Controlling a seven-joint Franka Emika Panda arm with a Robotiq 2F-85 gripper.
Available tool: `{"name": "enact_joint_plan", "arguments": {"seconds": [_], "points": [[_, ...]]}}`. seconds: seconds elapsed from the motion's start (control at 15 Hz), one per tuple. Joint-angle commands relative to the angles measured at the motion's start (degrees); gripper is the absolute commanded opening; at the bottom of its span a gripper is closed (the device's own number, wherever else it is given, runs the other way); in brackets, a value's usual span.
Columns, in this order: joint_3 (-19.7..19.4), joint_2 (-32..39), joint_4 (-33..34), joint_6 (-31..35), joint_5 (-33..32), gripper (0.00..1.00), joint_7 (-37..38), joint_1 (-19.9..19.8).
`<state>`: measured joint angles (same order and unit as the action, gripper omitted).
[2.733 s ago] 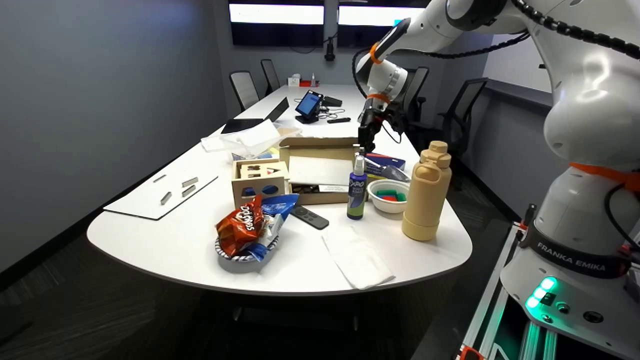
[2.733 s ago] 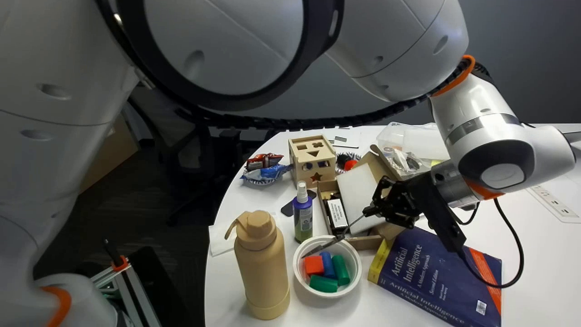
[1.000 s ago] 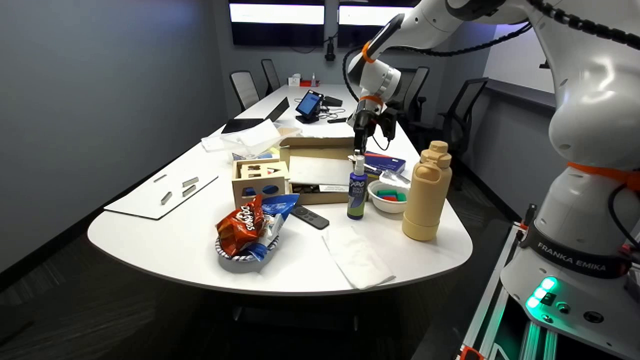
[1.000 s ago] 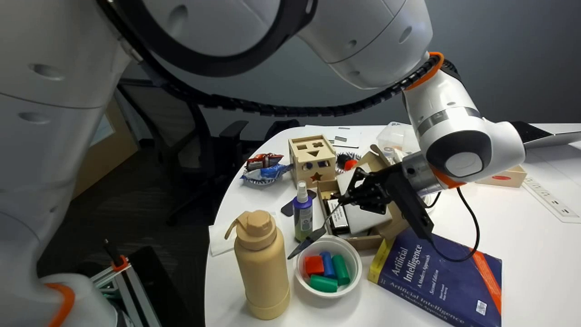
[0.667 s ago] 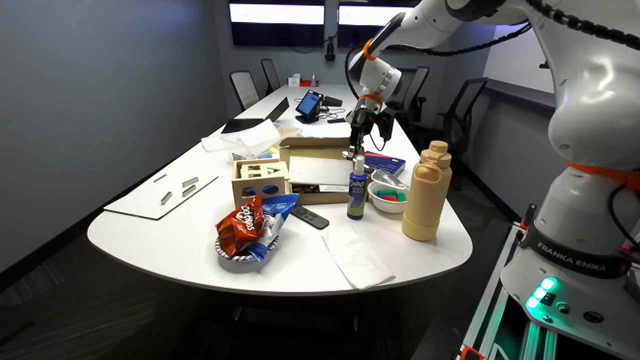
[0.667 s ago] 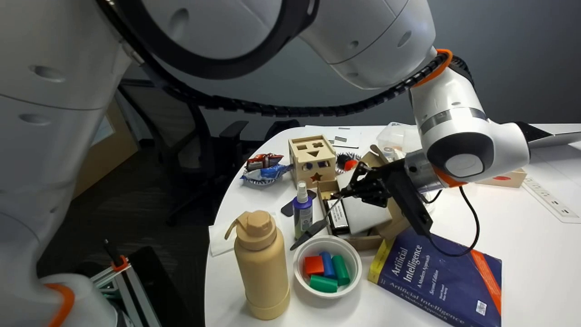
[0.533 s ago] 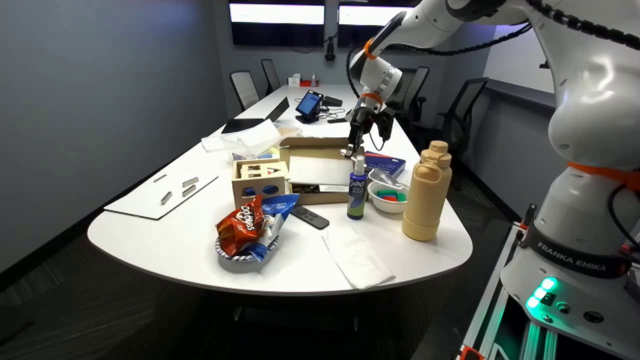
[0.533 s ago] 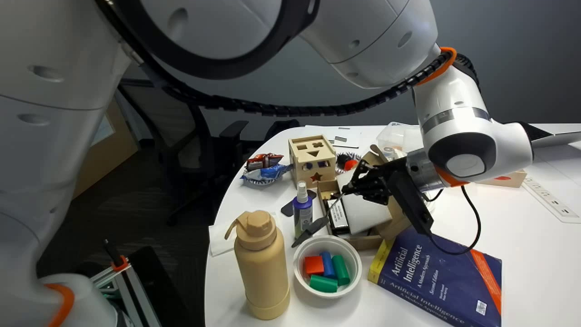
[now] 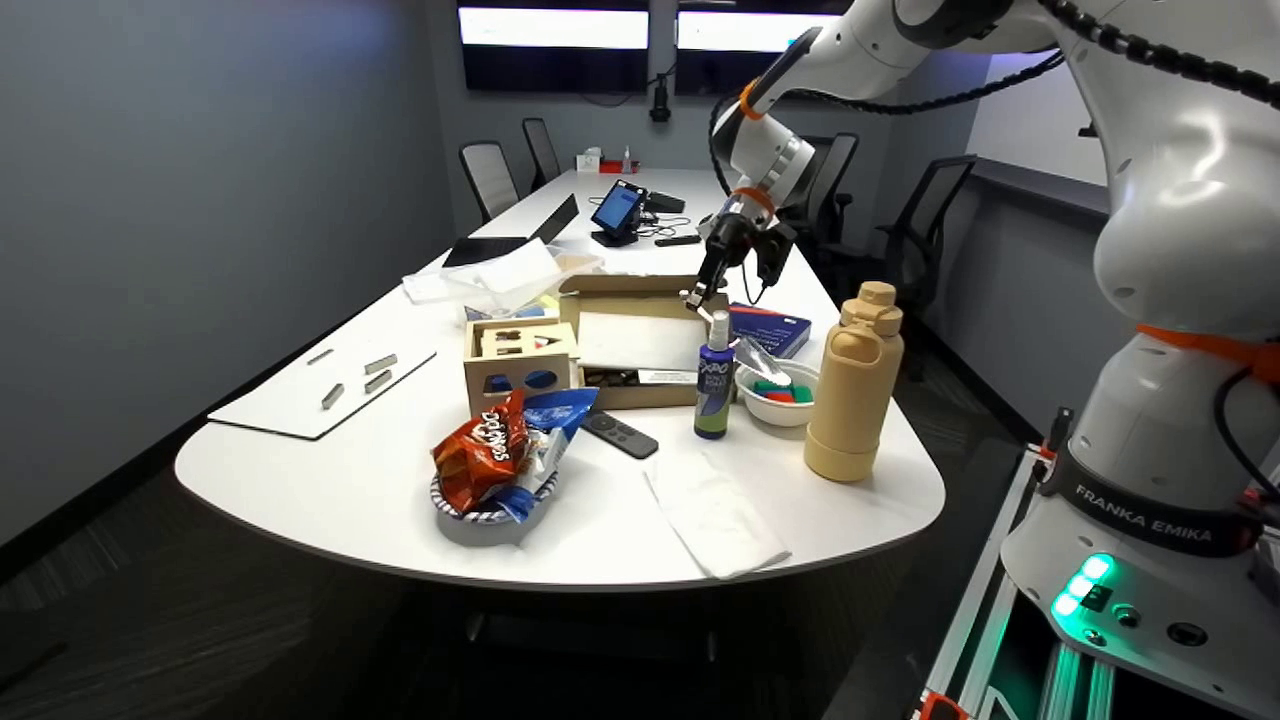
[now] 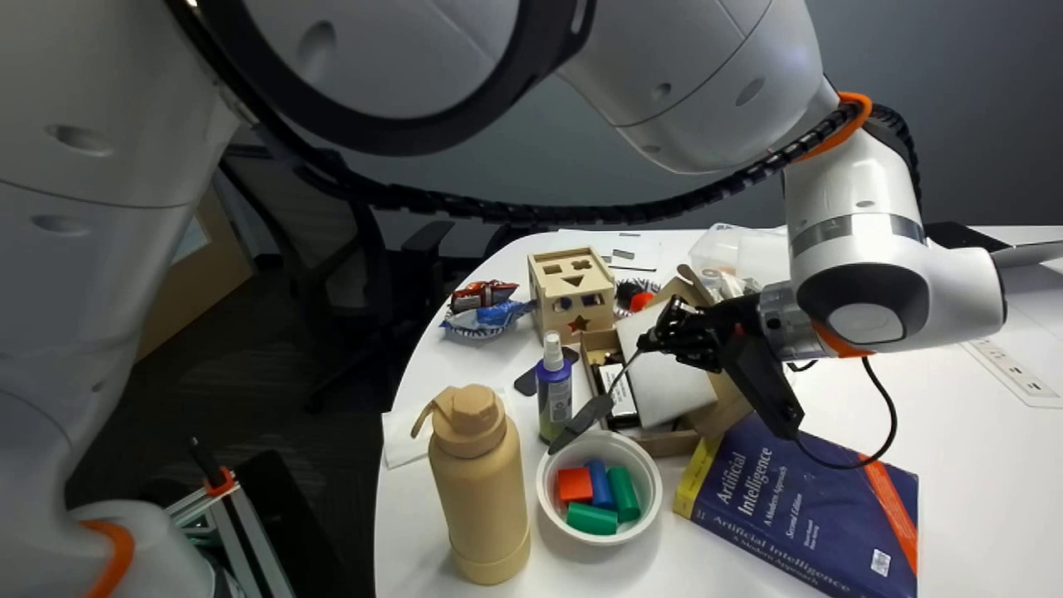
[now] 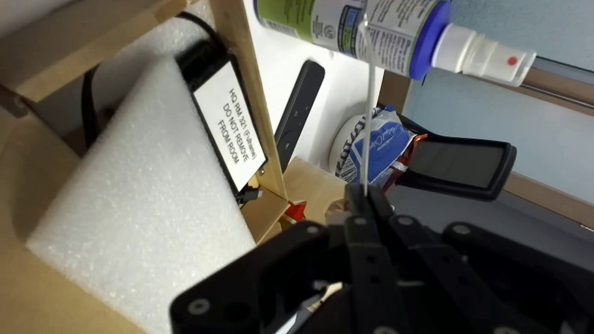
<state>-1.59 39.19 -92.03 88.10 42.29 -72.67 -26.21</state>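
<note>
Grey-bladed, the spatula (image 10: 594, 413) is slanting down from your gripper (image 11: 366, 190), which is clamping its thin shaft, seemingly to leave the blade free near the white bowl (image 10: 600, 538), whose walls are keeping the coloured blocks (image 10: 592, 519) gathered together.

In an exterior view the camera stands beyond the rounded end of the surface (image 9: 590, 550), raised above it, facing down its length to the wall screens (image 9: 555, 65). In an exterior view the camera sits close beside the arm (image 10: 407, 58), whose links cross overhead, and looks down past the near tan bottle (image 10: 477, 490). Both exterior views share that bottle and the white bowl (image 10: 548, 477). The wrist view looks closely along the tool (image 11: 365, 195), rolled so the spray bottle (image 11: 343, 32), upright in both exterior views, appears sideways.
</note>
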Motion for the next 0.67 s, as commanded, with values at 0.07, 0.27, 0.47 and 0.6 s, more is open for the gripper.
{"name": "enact_joint_plan", "arguments": {"seconds": [0.07,0.27,0.47,0.6], "points": [[-0.94,1.70,1.98,-0.73,3.14,0.01,-5.14,-0.65],[-1.54,2.24,2.74,-1.20,2.89,0.01,-8.28,-1.02],[-1.96,2.69,3.30,-1.89,2.75,0.01,-11.15,-1.42],[-2.05,3.16,3.72,-2.59,2.61,0.01,-13.03,-1.78]]}}
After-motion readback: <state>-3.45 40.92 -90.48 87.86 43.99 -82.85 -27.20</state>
